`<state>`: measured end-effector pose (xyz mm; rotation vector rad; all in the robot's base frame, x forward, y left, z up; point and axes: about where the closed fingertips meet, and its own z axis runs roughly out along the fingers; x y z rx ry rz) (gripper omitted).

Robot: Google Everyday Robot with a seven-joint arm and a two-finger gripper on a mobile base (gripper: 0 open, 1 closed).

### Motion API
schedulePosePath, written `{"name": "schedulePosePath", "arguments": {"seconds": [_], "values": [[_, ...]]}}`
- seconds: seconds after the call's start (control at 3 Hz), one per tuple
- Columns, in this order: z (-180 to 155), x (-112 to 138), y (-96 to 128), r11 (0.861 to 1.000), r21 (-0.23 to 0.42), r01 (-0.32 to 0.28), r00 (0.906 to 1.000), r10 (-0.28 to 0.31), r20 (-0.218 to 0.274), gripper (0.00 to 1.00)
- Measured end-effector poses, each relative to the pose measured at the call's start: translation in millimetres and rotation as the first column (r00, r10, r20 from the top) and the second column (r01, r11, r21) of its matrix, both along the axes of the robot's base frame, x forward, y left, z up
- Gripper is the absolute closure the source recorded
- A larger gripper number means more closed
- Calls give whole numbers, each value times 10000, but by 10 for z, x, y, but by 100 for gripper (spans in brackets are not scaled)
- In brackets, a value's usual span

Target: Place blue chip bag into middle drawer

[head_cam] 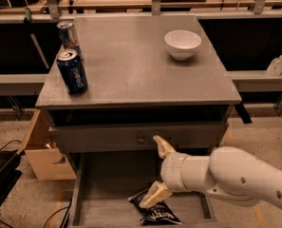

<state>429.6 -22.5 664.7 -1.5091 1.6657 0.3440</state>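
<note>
The blue chip bag lies crumpled on the plank floor of the open middle drawer, near its front centre. My gripper is over the drawer, just above the bag's back edge. Its two tan fingers are spread wide, one pointing up toward the drawer front above, the other pointing down and touching or just above the bag. The gripper holds nothing. My white arm comes in from the lower right and hides the drawer's right part.
On the grey cabinet top stand a blue Pepsi can, a second can behind it, and a white bowl. A closed drawer front with a round knob is above the open drawer. A cardboard box sits left of the cabinet.
</note>
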Motion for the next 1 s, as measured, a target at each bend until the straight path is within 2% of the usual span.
{"name": "schedulePosePath", "arguments": {"seconds": [0.33, 0.67, 1.0], "values": [[1272, -111, -449, 9932, 277, 1127, 9816, -1156, 1520, 0], [2051, -218, -1071, 9660, 768, 2470, 9289, -2586, 2652, 0], [2505, -290, -1669, 9184, 1784, 3531, 8510, -3945, 3467, 0]]}}
